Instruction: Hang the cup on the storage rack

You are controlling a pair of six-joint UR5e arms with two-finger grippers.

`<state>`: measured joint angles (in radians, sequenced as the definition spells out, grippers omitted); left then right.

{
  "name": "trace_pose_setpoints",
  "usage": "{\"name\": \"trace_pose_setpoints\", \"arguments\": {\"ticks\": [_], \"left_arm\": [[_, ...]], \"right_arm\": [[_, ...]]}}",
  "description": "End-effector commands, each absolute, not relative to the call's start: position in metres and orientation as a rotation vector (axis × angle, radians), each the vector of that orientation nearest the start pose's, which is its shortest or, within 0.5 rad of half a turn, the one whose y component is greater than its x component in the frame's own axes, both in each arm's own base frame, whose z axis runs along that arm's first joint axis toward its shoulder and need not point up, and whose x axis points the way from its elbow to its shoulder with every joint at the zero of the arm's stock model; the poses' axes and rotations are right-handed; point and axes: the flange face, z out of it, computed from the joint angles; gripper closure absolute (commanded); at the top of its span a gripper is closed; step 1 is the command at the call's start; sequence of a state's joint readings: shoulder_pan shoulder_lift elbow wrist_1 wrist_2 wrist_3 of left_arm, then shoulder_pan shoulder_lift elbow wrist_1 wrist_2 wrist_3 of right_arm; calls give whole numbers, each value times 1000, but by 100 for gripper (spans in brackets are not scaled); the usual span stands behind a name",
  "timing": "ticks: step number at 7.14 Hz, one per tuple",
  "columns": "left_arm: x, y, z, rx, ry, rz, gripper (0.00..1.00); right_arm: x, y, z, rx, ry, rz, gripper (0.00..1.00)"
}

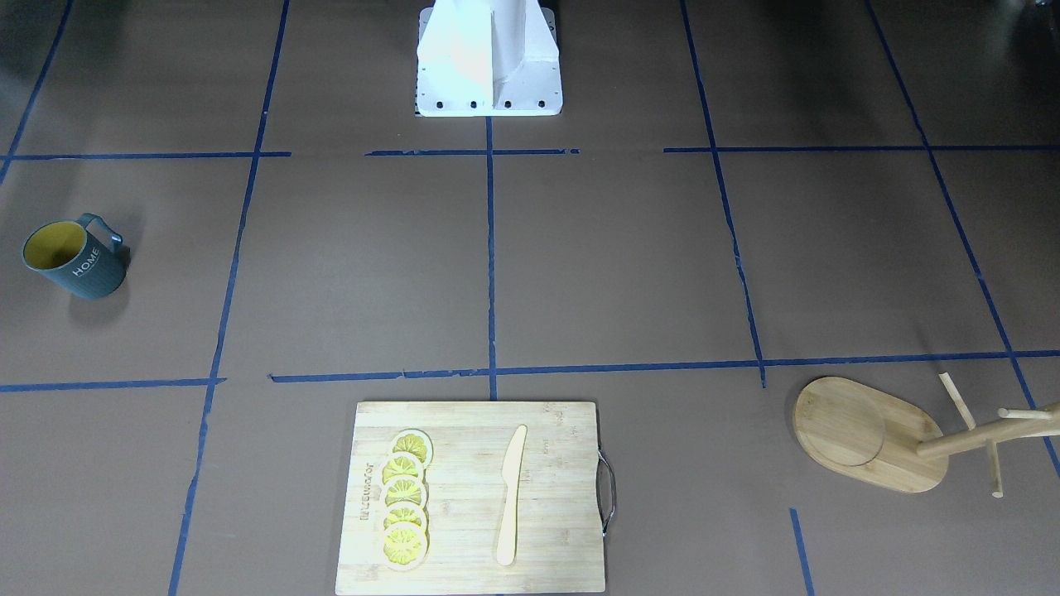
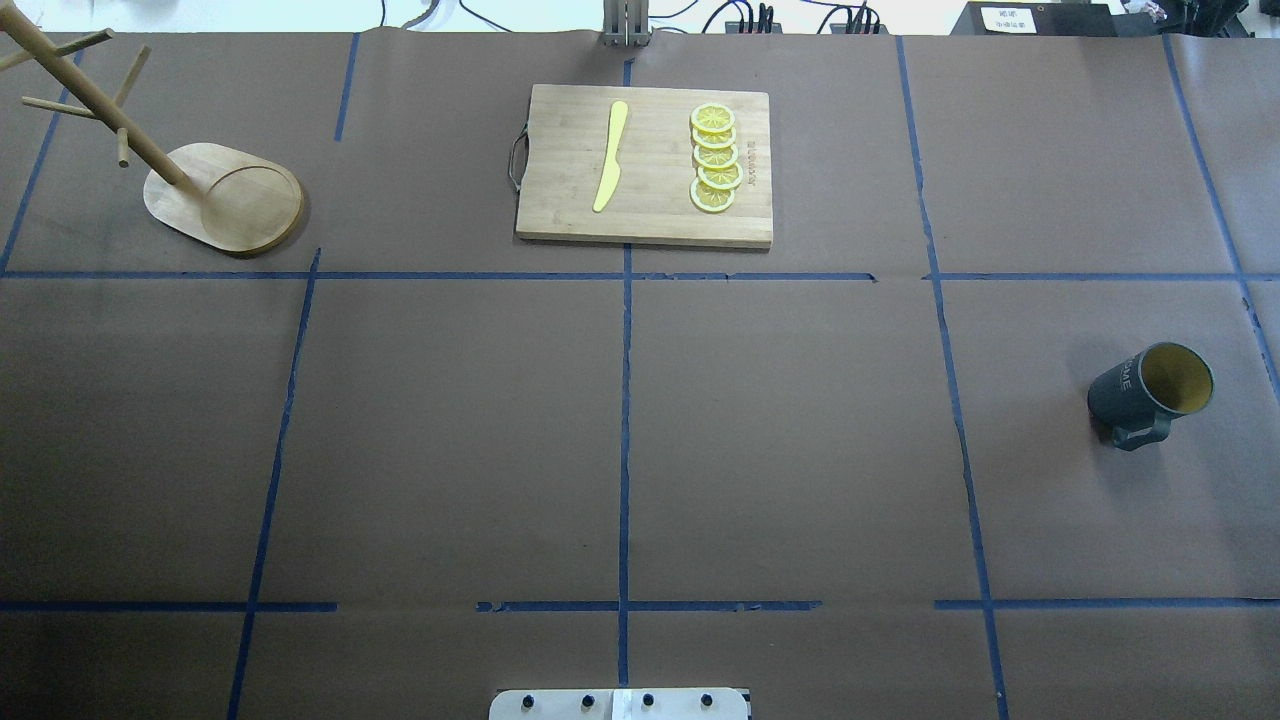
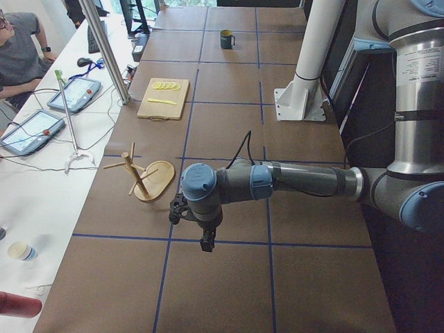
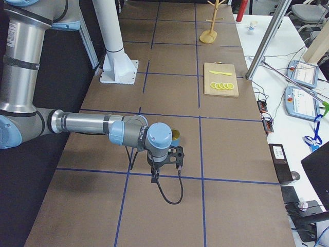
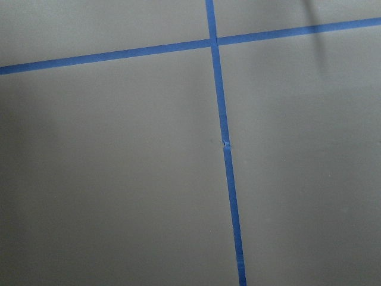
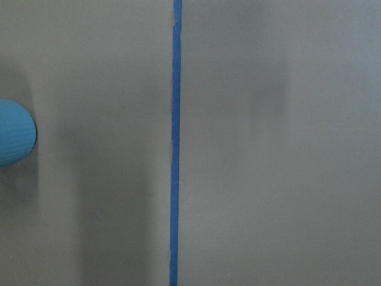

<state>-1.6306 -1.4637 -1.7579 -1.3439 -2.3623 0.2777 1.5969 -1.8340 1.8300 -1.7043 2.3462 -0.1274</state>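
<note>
Low at the right end, the right gripper hangs near the cup with no hold on it. How wide it or the left gripper stands I cannot tell. The cup sits upright, and the mug tree is well apart at the far left. Best to pinch the cup's wall, leaving its handle free for a peg.

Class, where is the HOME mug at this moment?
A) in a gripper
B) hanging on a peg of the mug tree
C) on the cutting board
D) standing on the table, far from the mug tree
D: the cup stands on the table at the robot's right, and the storage rack is at the far left with bare pegs.
</note>
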Motion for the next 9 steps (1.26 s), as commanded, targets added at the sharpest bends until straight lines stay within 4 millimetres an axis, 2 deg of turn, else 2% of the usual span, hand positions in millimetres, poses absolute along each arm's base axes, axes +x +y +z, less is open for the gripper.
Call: {"name": "trace_pose_setpoints", "arguments": {"ticks": [1,2,3,4,5,6,7,8,9], "left_arm": [[-88,-431,637,-6,801,149,0],[-88,-429,638,-7,802,149,0],[-88,-429,638,-6,803,147,0],[-88,-429,638,-6,803,147,0],[-88,-429,638,-6,803,147,0],[-88,-429,638,-7,803,149,0],[-88,-429,638,-7,803,146,0],[-88,-429,639,-8,803,145,0],[-88,-428,639,-10,804,143,0]], "right_arm": [[73,-369,658,-70,-783,-42,0],[73,-369,657,-70,-782,-41,0],[74,-386,644,-38,-782,-51,0],[72,-418,616,26,-780,-82,0],[42,-460,580,75,-773,-176,0],[10,-483,557,114,-773,-259,0],[-6,-491,545,137,-779,-271,0],[-11,-489,545,164,-785,-290,0],[-24,-487,540,251,-786,-363,0]]}}
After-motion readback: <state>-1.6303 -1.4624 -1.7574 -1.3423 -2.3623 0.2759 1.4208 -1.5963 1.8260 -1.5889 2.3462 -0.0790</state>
